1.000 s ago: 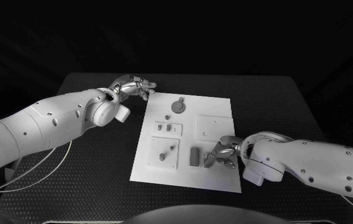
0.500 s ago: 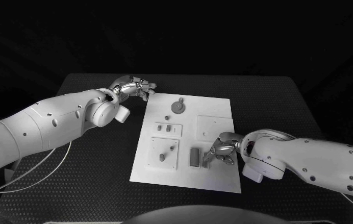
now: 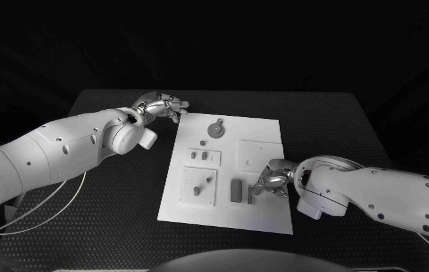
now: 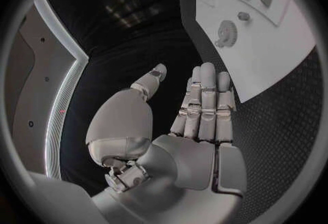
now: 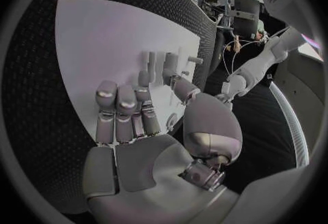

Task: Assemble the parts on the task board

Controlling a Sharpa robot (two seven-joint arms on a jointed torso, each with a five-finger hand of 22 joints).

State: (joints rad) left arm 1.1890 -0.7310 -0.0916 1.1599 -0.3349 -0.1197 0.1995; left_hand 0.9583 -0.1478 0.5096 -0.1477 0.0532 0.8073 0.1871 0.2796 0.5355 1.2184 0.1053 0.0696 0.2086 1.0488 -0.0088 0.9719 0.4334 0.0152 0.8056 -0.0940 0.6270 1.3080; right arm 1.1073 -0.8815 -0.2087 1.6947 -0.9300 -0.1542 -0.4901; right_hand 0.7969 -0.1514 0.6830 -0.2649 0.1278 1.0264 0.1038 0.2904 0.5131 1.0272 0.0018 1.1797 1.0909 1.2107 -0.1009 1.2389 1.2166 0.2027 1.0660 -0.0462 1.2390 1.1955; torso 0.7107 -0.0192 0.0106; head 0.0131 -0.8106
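Note:
The white task board [image 3: 265, 207] lies in the middle of the black table. On it are grey parts: a round toothed piece [image 3: 216, 128], two small blocks [image 3: 198, 155], a peg [image 3: 210, 178], a long block [image 3: 237, 190] and a narrow piece [image 3: 250, 194]. My right hand [image 3: 271, 182] hovers low over the board's near right part, fingertips right beside the narrow piece. In the right wrist view its fingers [image 5: 123, 109] lie curled over the board [image 5: 103, 33], thumb apart, nothing gripped. My left hand [image 3: 163, 108] hangs off the board's far left corner, fingers straight and empty [image 4: 201, 109].
The left wrist view shows the board [image 4: 287, 60] with the toothed piece [image 4: 226, 31] beyond the fingers. A raised square plate [image 3: 261, 151] sits on the board just behind my right hand. Black matting [image 3: 116, 204] runs all round the board.
My right hand has crept slightly up the board away from the narrow piece. The left hand has stayed in place.

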